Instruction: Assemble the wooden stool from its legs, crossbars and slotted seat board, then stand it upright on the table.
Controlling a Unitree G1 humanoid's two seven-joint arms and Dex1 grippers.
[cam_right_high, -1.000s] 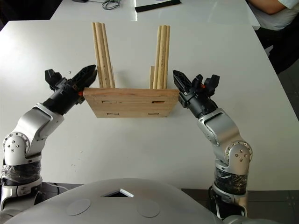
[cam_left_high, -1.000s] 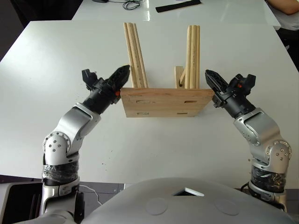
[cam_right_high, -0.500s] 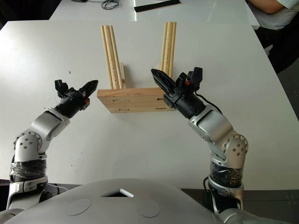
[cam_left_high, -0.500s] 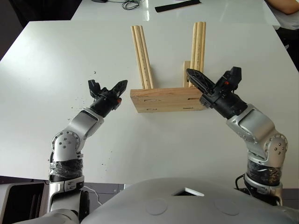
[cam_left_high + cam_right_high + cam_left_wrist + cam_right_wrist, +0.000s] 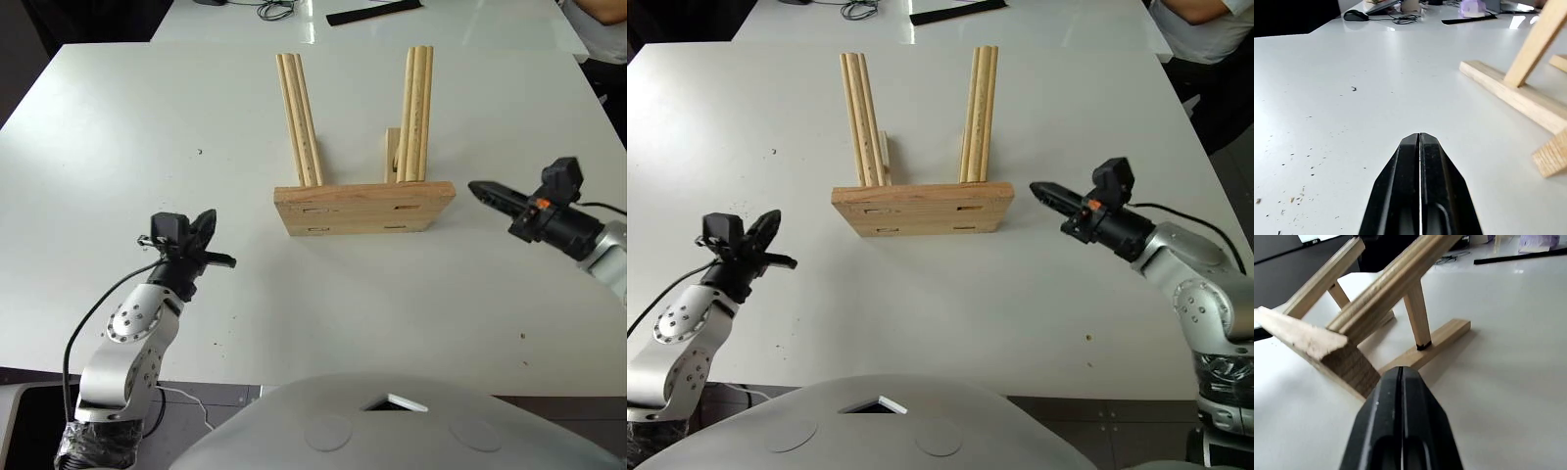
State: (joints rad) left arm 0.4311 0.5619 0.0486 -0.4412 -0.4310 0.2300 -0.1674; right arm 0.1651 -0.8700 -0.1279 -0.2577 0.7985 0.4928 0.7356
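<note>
The assembled wooden stool lies on its side in the middle of the table. Its slotted seat board [image 5: 364, 206] stands on edge, facing me. The two pairs of legs [image 5: 299, 117] [image 5: 418, 113] run away from me along the table, with a crossbar [image 5: 392, 155] between the legs of each pair. My left gripper [image 5: 223, 260] is shut and holds nothing. It hovers near the front left, well clear of the board [image 5: 1508, 88]. My right gripper [image 5: 477, 188] is also shut and holds nothing. It sits a short way right of the board's right end [image 5: 1317, 340].
A black strip [image 5: 374, 12], cables [image 5: 276, 8] and a mouse [image 5: 1355, 15] lie on the far table. Small wood specks [image 5: 1298, 166] dot the white tabletop near my left gripper. Open table surface lies on both sides of the stool.
Both grippers have let go of the seat board's ends and pulled back, the left toward the front left, the right out to the right. Both have shut. The stool now rests on the table.
</note>
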